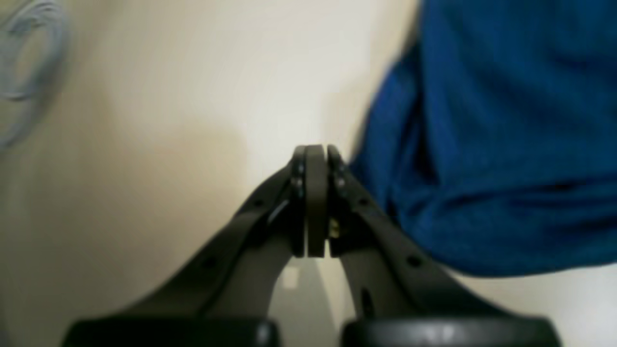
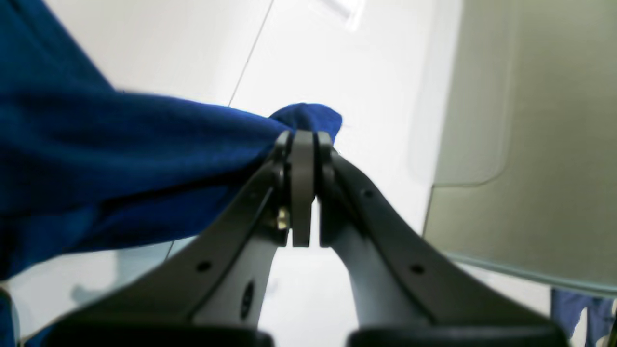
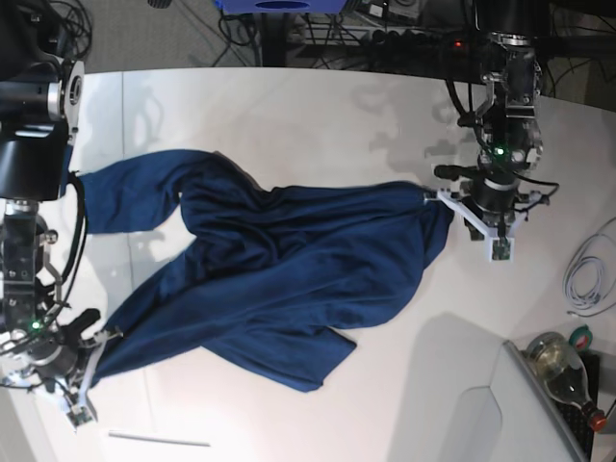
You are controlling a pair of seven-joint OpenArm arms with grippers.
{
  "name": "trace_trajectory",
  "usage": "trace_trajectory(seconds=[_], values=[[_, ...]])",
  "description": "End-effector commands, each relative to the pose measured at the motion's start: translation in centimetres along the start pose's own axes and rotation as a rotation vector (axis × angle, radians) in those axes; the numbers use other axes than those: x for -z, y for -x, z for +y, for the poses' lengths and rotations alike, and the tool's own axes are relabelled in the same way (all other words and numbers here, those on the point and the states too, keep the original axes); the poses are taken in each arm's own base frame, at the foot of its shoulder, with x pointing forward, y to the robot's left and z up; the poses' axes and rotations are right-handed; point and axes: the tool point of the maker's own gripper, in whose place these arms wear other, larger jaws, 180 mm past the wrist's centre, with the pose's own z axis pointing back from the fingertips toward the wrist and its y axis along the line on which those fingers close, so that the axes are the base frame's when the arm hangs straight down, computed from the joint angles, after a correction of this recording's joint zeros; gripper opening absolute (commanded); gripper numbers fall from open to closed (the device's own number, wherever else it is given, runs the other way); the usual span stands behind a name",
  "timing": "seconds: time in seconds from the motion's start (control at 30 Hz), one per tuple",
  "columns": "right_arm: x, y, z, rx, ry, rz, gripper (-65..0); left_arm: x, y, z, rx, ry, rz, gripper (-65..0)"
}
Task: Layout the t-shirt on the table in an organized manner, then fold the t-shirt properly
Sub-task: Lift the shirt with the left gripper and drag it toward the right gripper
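The dark blue t-shirt (image 3: 289, 260) lies crumpled and stretched slantwise across the white table (image 3: 318, 115). My right gripper (image 3: 101, 337) is at the lower left in the base view. In the right wrist view it (image 2: 303, 135) is shut on a fold of the t-shirt (image 2: 120, 154), and a tuft of cloth pokes out above its tips. At the shirt's right end is my left gripper (image 3: 433, 192). In the left wrist view it (image 1: 315, 147) is shut with nothing between its pads, and the t-shirt (image 1: 506, 144) hangs just to its right, blurred.
A coiled white cable (image 3: 582, 274) lies at the table's right edge. A bottle (image 3: 558, 361) and a grey panel (image 3: 539, 414) sit at the lower right. Black cables (image 3: 385, 38) run behind the far edge. A thin white strip (image 3: 159, 440) lies near the front left.
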Motion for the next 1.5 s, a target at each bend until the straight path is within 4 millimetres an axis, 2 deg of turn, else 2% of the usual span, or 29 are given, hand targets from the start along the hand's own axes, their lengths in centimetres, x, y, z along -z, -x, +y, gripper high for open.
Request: trace_trajectory(seconds=[0.0, 0.07, 0.1, 0.17, 0.23, 0.33, 0.4, 0.47, 0.53, 0.6, 0.67, 0.77, 0.83, 0.9, 1.0, 1.07, 1.17, 1.27, 1.33, 1.47], values=[[-0.4, -2.2, -2.0, 0.007, 0.044, -0.062, -64.2, -0.7, -2.7, -1.1, -0.033, 0.035, -0.077, -65.0], [-0.3, -1.8, -1.8, 0.01, 0.038, -0.05, -64.2, -1.5, -4.1, -5.0, -0.117, 0.146, -0.109, -65.0], [-0.2, -1.6, -1.7, 0.01, 0.037, -0.047, -64.2, -1.8, -4.7, -7.6, -0.153, 0.221, -0.115, -65.0], [-0.2, -1.1, -1.5, 0.008, 0.032, -0.037, -64.2, -2.3, -5.1, -14.7, -0.171, 0.402, -0.095, -65.0], [-0.3, -0.9, -1.8, 0.012, 0.045, -0.035, -64.2, -2.8, -4.2, -21.4, -0.128, 0.55, -0.04, -65.0], [-0.4, -0.5, -2.5, 0.035, 0.081, -0.03, -64.2, -3.6, -3.6, -30.1, -0.046, 0.706, -0.018, -65.0], [-0.5, 0.5, -2.9, 0.029, 0.093, -0.011, -64.2, -3.5, -2.7, -33.6, -0.008, 0.75, -0.02, -65.0], [-0.5, 0.9, -3.2, 0.025, 0.098, -0.005, -64.2, -2.6, -1.2, -35.6, 0.036, 0.759, 0.009, -65.0], [-0.5, 1.3, -3.6, 0.02, 0.104, 0.006, -64.2, -1.5, 1.0, -35.5, 0.09, 0.741, 0.065, -65.0], [-0.6, 2.1, -4.3, 0.014, 0.117, 0.024, -64.2, -1.4, 2.2, -35.3, 0.106, 0.737, 0.088, -65.0], [-0.1, 3.4, -5.0, 0.019, 0.122, 0.061, -64.2, -0.9, 4.9, -32.6, 0.134, 0.702, 0.139, -65.0], [0.3, 5.0, -6.5, 0.068, 0.175, 0.08, -64.2, -1.3, 7.5, -28.7, 0.18, 0.671, 0.193, -65.0], [0.5, 6.0, -7.1, 0.106, 0.19, 0.08, -64.2, -2.0, 8.6, -26.1, 0.211, 0.656, 0.214, -65.0], [0.7, 7.2, -7.5, 0.141, 0.195, 0.096, -64.2, -2.1, 8.7, -22.7, 0.208, 0.612, 0.22, -65.0], [0.4, 8.3, -8.3, 0.18, 0.213, 0.12, -64.2, -2.2, 7.7, -17.9, 0.142, 0.523, 0.209, -65.0], [-0.2, 10.8, -8.5, 0.212, 0.221, 0.191, -64.2, -2.2, 6.1, -14.5, 0.09, 0.455, 0.175, -65.0], [-1.2, 14.0, -7.5, 0.221, 0.216, 0.271, -64.2, -2.9, 3.8, -11.9, 0.044, 0.406, 0.134, -65.0], [-1.9, 16.7, -4.8, 0.213, 0.183, 0.323, -64.2, -4.1, 1.8, -12.0, 0.036, 0.419, 0.104, -65.0], [-2.1, 17.9, -3.0, 0.211, 0.157, 0.341, -64.2, -4.7, 1.0, -12.6, 0.035, 0.438, 0.094, -65.0], [-2.0, 19.4, -0.8, 0.225, 0.118, 0.377, -63.5, -5.1, -0.2, -14.3, -0.007, 0.466, 0.07, -65.0]])
